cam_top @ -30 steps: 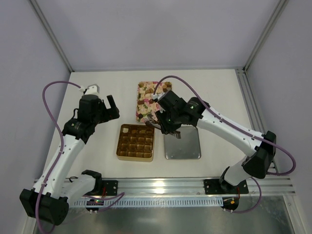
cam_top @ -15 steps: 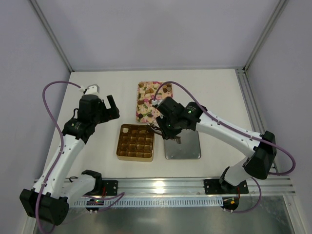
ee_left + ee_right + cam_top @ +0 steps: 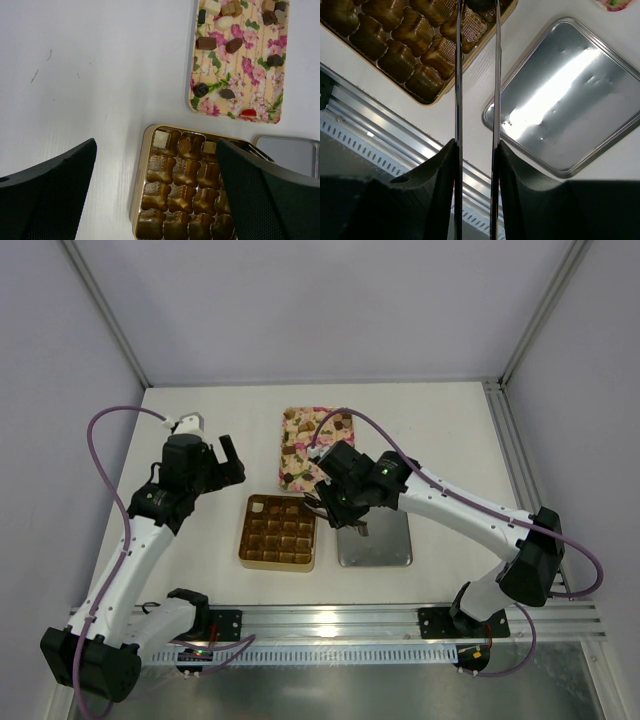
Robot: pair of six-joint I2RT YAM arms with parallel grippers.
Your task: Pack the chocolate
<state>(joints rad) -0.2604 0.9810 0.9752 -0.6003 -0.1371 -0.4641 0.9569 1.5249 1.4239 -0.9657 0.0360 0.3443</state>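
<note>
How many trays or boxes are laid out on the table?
3. The gold box lies nearest the camera on the left, the silver tray lies to its right with a gap between them, and the flowered tray lies behind both. None appears hidden.

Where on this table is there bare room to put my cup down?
Bare table lies right of the flower tray and silver tray, and left of the gold box. The middle is crowded: those three sit close together, with the right gripper over the box.
</note>
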